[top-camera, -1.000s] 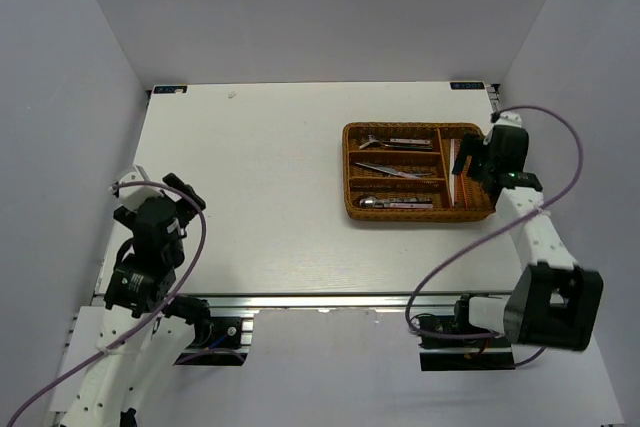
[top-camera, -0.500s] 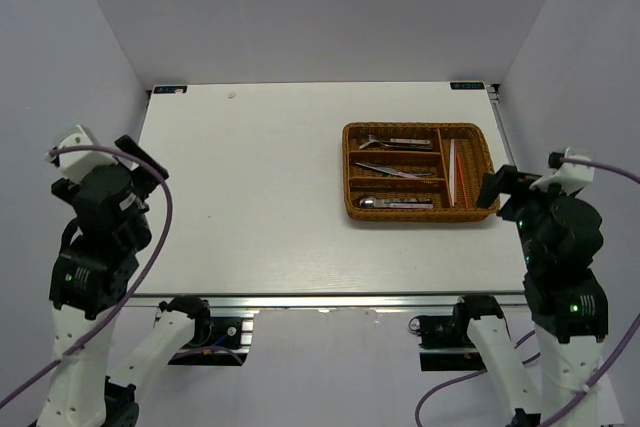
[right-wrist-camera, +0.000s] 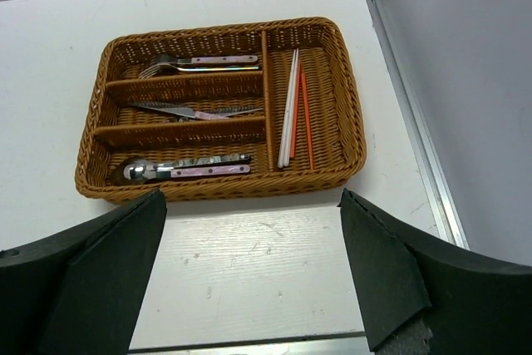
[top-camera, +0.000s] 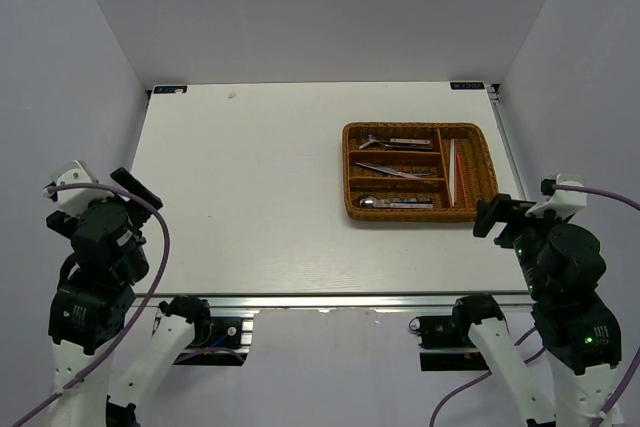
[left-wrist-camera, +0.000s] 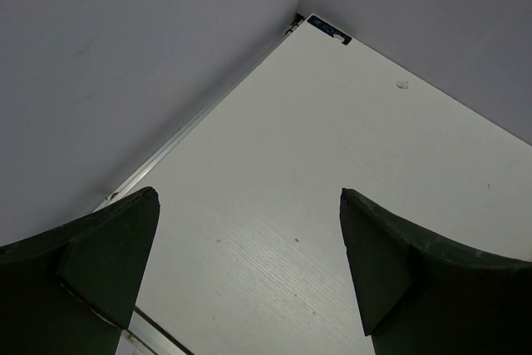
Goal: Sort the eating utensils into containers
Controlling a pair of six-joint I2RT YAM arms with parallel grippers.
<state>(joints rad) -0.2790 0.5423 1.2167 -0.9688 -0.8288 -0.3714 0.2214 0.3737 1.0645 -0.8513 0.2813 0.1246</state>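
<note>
The brown wicker tray (top-camera: 420,216) lies at the table's right side, with its compartments as the containers. Forks (right-wrist-camera: 199,62) fill the far long section, knives (right-wrist-camera: 195,110) the middle one and spoons (right-wrist-camera: 187,170) the near one. White and orange chopsticks (right-wrist-camera: 293,106) lie in the narrow cross section on the right. My right gripper (right-wrist-camera: 249,205) hangs open and empty above bare table, just in front of the tray's near rim (right-wrist-camera: 224,189). At the table's near left corner my left gripper (left-wrist-camera: 249,205) is open and empty, far from the tray.
White walls close in the table on the left, right and back. An aluminium rail (top-camera: 330,299) runs along the near edge. A small speck (left-wrist-camera: 403,85) lies near the far left corner.
The right gripper has pulled back from the tray's chopstick section to the near right edge. The left arm has swung out to the near left corner. Both have nearly stopped.
</note>
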